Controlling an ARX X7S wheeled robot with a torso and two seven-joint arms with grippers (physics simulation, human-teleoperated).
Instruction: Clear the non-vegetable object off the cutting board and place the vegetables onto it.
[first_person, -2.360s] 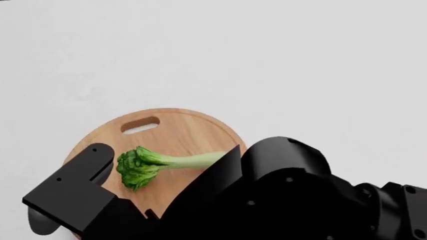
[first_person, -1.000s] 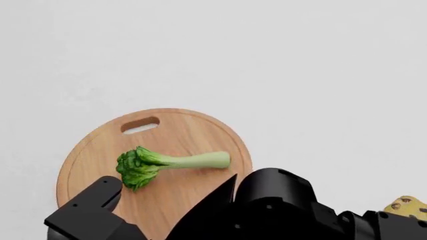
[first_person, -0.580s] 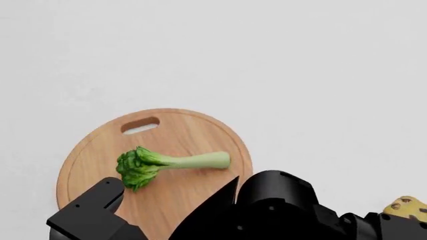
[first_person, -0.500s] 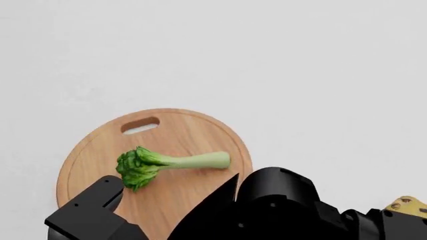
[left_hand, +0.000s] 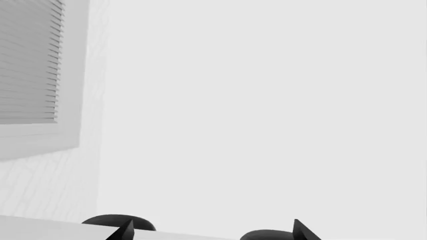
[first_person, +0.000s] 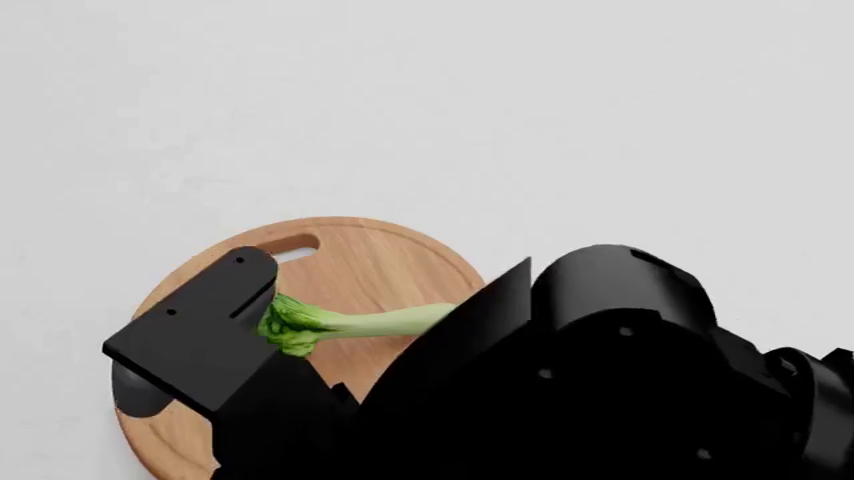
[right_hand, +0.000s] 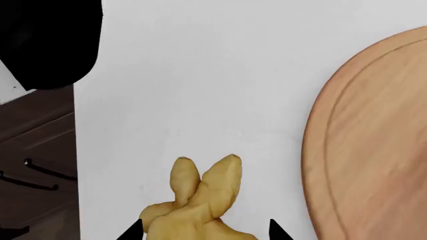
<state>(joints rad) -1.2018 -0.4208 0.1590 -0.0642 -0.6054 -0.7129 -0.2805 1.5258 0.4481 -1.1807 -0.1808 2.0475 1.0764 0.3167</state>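
Your right arm (first_person: 200, 345) lies low across the near-left part of the cutting board (first_person: 367, 270), its blocky link covering the frilly top of the leafy green (first_person: 360, 320). The left tool (left_hand: 208, 234) shows only two dark tips set apart, spread with nothing between them, facing a blank wall and a window blind (left_hand: 30, 60). The leafy green rests on the board, its stalk running toward your right arm (first_person: 614, 360). Beyond the board's far rim the white tabletop (first_person: 561, 120) is open. The right arm hides the board's near-right side. The right tool (right_hand: 203, 231) is spread around the ginger root (right_hand: 197, 200), which it holds above the tabletop beside the board; contact is cut off. The muffin is out of sight.
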